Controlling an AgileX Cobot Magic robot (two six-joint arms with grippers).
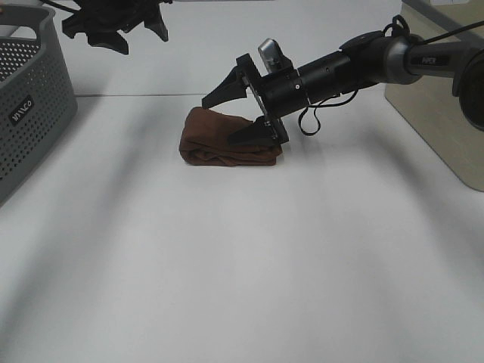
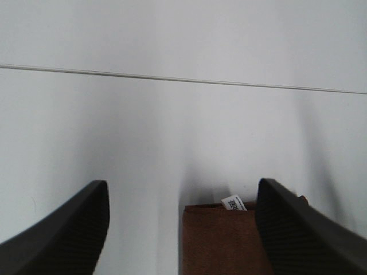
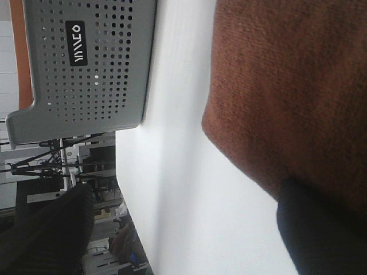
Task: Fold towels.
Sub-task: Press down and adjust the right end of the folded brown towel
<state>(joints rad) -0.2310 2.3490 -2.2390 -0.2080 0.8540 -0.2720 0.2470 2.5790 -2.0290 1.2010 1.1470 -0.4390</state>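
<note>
Brown towel (image 1: pixel 227 138) lay bunched in a folded heap mid-table (image 1: pixel 242 265), white tag (image 2: pixel 233 203) poking from one edge. Right gripper (image 1: pixel 234 116) sat over it, jaws spread wide, lower finger (image 1: pixel 253 134) pressing on the cloth. Left gripper (image 1: pixel 125 30) hung high at back, jaws apart, empty. Grey perforated basket (image 1: pixel 34 106) stood at the table's left; beige cabinet (image 1: pixel 442 113) on the right.

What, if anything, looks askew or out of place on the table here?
Nothing spilled or damaged. The brown towel lies folded into a compact bundle, somewhat lumpy, with its white tag poking out at one edge. The right gripper is open beside it; the left gripper hangs above, near the grey basket.
</note>
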